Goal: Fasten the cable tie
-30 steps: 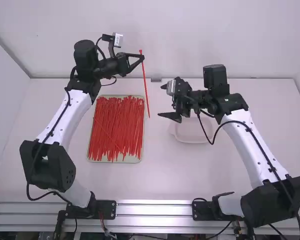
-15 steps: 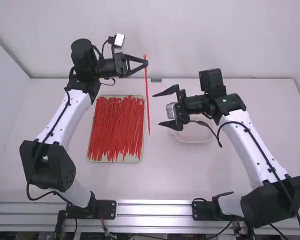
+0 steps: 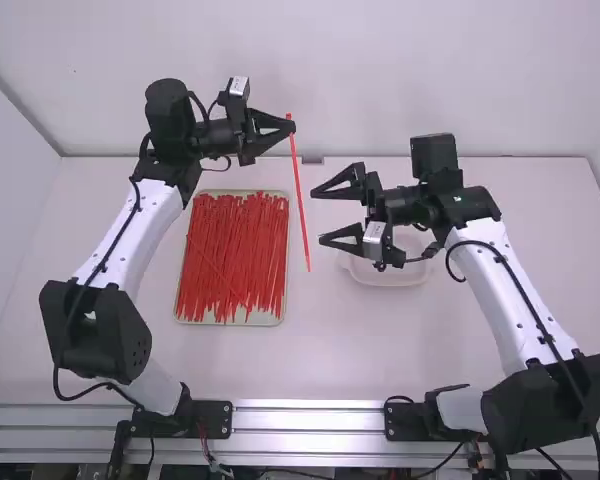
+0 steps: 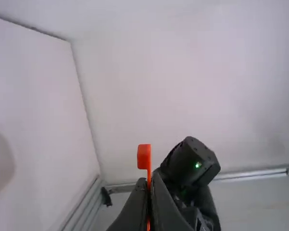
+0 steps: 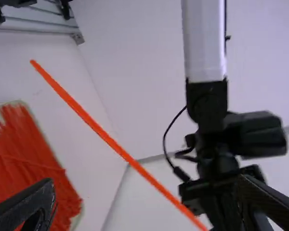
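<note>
We see the single red cable tie (image 3: 299, 195) in the upper middle of the high view, hanging almost upright in the air. Its square head is at the top and its thin tail tapers down toward the table. The left gripper (image 3: 286, 124) has it pinched just below the head, fingers closed tight on the strap. In the left wrist view the head pokes up above those closed fingertips.

Just right of the tie's lower half, the right gripper (image 3: 318, 214) is spread wide and holds nothing. One finger is above the other, and both are apart from the strap.

Left of the tie's tail, a pale tray (image 3: 230, 323) lies on the white table (image 3: 540, 200), carrying a thick spread of loose red ties (image 3: 235, 255). A clear shallow container (image 3: 380, 278) sits beneath the right arm's wrist.
</note>
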Controlling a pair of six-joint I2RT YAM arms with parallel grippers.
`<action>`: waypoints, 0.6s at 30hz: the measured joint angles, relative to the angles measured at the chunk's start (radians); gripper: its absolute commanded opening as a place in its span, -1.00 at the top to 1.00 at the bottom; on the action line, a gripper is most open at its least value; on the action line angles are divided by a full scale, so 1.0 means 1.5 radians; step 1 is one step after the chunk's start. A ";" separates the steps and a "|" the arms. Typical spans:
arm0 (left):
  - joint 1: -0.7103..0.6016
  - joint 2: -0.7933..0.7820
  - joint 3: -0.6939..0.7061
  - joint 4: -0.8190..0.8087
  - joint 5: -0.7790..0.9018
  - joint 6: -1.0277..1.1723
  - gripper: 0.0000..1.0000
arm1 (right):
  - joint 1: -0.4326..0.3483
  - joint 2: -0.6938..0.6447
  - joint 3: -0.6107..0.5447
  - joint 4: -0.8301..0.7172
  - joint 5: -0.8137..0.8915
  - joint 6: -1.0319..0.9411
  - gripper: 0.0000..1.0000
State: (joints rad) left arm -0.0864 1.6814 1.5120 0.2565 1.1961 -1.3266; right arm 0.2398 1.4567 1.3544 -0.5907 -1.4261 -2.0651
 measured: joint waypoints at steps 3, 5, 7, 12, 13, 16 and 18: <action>0.000 0.000 0.000 0.027 -0.005 -0.030 0.96 | 0.009 0.000 0.000 0.020 -0.025 -0.009 -0.96; -0.001 0.000 0.000 0.042 -0.015 -0.057 0.96 | 0.022 0.000 0.000 0.038 -0.038 -0.014 -0.97; -0.001 0.000 0.000 0.042 -0.023 -0.072 0.96 | 0.031 0.000 0.000 0.049 -0.042 -0.017 -0.96; -0.001 0.000 0.000 0.041 -0.038 -0.101 0.96 | 0.058 0.000 0.000 0.077 -0.052 -0.021 -0.97; -0.001 0.000 0.000 0.036 -0.036 -0.100 0.96 | 0.061 0.000 0.000 0.080 -0.053 -0.020 -1.00; 0.000 0.000 0.000 0.026 -0.027 -0.096 0.96 | 0.057 0.000 0.000 0.076 -0.060 -0.021 -0.89; 0.000 0.000 0.000 0.018 -0.023 -0.089 0.96 | 0.054 0.000 0.000 0.072 -0.066 -0.020 -0.89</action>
State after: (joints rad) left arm -0.0868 1.6810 1.5116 0.2829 1.1622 -1.4601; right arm 0.3202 1.4567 1.3544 -0.4820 -1.5246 -2.0949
